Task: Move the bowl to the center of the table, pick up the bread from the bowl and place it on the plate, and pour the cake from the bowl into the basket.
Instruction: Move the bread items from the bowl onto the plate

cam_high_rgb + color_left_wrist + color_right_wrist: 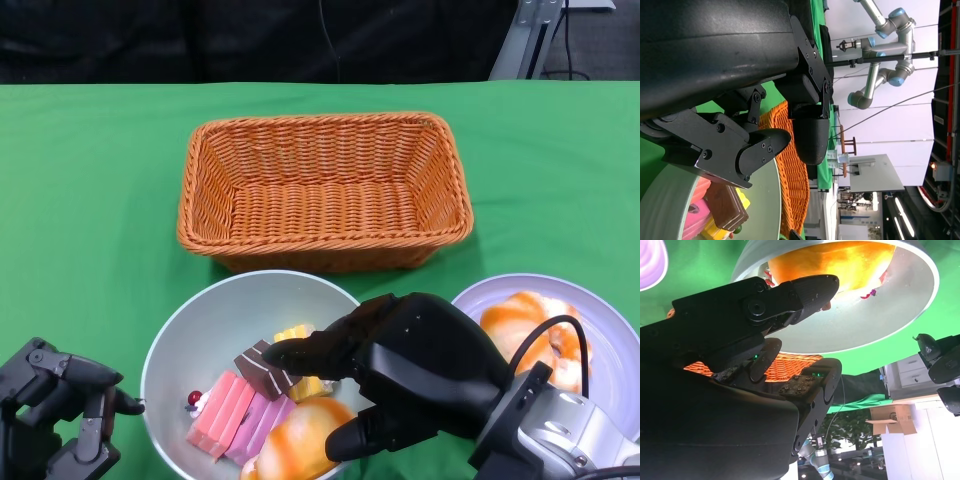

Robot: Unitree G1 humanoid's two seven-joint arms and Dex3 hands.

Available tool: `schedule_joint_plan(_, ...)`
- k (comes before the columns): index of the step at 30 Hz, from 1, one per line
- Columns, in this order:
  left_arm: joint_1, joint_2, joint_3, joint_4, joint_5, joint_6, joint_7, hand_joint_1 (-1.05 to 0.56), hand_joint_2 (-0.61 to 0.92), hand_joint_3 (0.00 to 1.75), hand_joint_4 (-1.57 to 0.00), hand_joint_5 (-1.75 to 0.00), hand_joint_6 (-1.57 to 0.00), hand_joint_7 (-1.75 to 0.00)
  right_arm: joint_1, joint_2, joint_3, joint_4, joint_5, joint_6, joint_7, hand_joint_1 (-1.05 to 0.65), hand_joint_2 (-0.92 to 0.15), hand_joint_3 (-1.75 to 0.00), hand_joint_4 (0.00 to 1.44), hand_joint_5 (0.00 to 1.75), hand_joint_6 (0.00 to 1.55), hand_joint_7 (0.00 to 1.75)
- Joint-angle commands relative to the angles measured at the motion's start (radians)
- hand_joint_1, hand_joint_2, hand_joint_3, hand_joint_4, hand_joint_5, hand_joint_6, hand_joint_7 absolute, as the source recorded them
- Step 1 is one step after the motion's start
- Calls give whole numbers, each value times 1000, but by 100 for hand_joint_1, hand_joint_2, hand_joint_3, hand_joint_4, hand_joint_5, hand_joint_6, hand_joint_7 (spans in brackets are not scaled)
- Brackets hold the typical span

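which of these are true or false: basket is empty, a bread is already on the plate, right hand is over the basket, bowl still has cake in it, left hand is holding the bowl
The basket is empty: true.
A bread lies on the plate: true.
The right hand is over the basket: false, it reaches over the bowl.
The bowl holds cake: true, beside another bread.
The left hand holds the bowl: false, it sits apart from it, holding nothing.

A flat green tablecloth (90,180) covers the table, with a grey metal stand (530,35) behind its far edge.
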Motion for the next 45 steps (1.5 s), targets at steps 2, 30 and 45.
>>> schedule_joint_plan(2, -5, 16, 5, 12, -17, -2, -2, -4, 62, 95, -77, -145, -76, -126, -20, -2, -2, 4, 5, 4, -12, -67, -92, -9, 84, 1, 62, 0)
schedule_joint_plan(30, -48, 27, 4, 85, -5, -43, 9, -2, 67, 91, -77, -145, -76, -123, -49, -12, 30, 98, 2, -40, -96, -69, -92, -7, 82, 0, 63, 1)
schedule_joint_plan(45, -34, 21, -2, 65, 12, -42, 26, -1, 68, 90, -76, -144, -76, -122, -46, -4, 53, 101, -40, -32, -116, -69, -92, -8, 83, 1, 63, 0)
